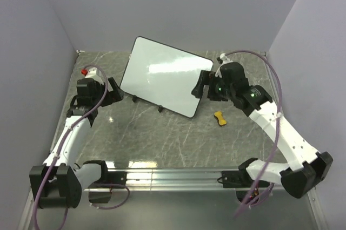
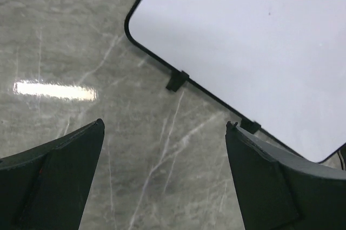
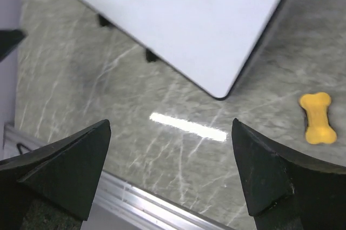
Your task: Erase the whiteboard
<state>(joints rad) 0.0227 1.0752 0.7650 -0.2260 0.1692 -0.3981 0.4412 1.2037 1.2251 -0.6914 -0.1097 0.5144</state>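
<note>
The whiteboard (image 1: pixel 162 76) stood propped up on the table (image 1: pixel 162 138) in the upper centre of the top view, turned so that its long edges ran down toward the right. It was a large rectangle with a thin black frame and rounded corners. Its face was smooth, glossy and plain white, with soft streaks of reflected light. The left wrist view showed only one tiny dark speck on it. Two small black feet (image 1: pixel 135 98) stuck out from its lower long edge onto the tabletop.

The table had a polished grey stone look, with pale veins and bright strips of glare. A ribbed aluminium rail (image 1: pixel 162 176) ran along the bottom of the top view between the arm bases.

The left gripper (image 1: pixel 120 95) sat just left of the board's lower left corner. In its wrist view the two matte black, wedge-shaped fingers (image 2: pixel 59 176) stood wide apart with only bare table between them. The board's rounded corner filled the upper right of that frame.

The right gripper (image 1: pixel 199 86) was at the board's right short edge. It did not touch the frame. Its dark, blunt fingers (image 3: pixel 65 170) were likewise spread wide and held nothing.

A small yellow bone-shaped piece (image 1: pixel 220 117) lay on the table just below and right of the board's lower right corner, clear of it. Thin purple cables (image 1: pixel 275 106) looped along both white arms.
</note>
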